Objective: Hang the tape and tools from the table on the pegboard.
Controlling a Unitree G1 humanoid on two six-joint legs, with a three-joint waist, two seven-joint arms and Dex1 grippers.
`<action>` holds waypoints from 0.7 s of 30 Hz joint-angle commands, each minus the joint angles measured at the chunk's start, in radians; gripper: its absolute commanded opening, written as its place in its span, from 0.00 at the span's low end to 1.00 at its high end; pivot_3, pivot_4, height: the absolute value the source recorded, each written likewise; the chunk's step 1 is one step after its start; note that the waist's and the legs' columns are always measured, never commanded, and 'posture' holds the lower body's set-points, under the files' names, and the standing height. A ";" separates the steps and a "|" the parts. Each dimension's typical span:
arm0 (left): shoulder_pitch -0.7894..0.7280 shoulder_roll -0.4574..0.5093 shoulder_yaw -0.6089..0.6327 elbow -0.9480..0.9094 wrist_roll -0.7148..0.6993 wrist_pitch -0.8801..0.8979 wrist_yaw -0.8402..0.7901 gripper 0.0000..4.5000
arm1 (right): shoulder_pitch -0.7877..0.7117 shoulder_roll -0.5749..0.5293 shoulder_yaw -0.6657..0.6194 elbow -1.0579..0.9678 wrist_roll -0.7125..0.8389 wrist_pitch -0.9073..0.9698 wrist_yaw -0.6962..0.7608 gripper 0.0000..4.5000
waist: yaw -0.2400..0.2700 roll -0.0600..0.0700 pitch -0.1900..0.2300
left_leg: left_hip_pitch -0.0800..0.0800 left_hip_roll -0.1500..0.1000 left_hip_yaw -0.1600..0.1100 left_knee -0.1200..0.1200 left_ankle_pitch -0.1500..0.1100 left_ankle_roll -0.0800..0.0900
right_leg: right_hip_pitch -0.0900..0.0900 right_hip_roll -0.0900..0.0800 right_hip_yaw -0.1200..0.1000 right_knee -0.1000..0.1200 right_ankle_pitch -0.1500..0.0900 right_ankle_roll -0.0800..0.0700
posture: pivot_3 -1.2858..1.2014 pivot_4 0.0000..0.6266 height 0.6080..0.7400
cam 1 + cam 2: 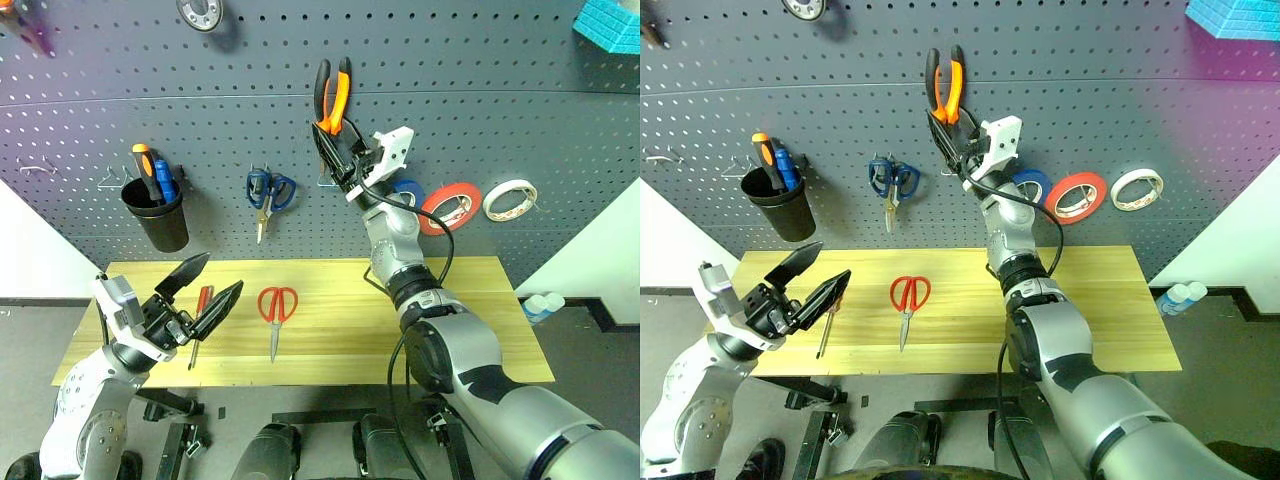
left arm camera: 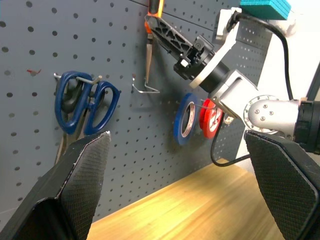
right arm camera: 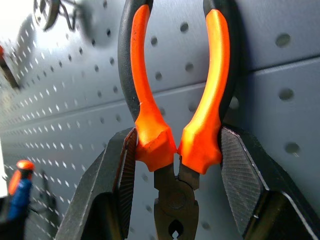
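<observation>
Yellowish wooden table (image 1: 330,330) stands against dark grey pegboard (image 1: 200,120).

Head stereo pair high, facing pegboard (image 1: 230,120); wrist cameras close.

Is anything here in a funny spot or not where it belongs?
Yes. The red-handled scissors and the red-handled screwdriver lie on the table, not on the pegboard. The right gripper holds the pliers handles-up against the board, not yet hung.

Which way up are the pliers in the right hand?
Handles up, nose down: the pliers are gripped near the pivot by the right hand, handles rising against the pegboard.
</observation>
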 commanded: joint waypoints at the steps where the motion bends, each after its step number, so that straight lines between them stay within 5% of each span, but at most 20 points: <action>1: 0.009 0.009 0.008 -0.057 -0.017 0.005 0.007 1.00 | -0.044 0.002 -0.005 0.012 -0.021 -0.046 -0.030 0.46 | -0.001 0.001 0.000 | 0.001 0.000 0.000 0.000 0.000 0.000 | 0.001 0.000 0.000 0.000 0.000 0.000 | 0.56 0.20 1.00; 21: 0.084 0.027 0.029 -0.151 -0.051 0.043 0.044 1.00 | -0.058 -0.018 -0.012 0.083 -0.077 -0.081 -0.102 0.46 | 0.001 0.006 0.013 | 0.006 0.000 -0.002 0.000 0.000 0.000 | 0.007 0.000 0.000 -0.001 -0.002 -0.002 | 0.57 0.27 1.00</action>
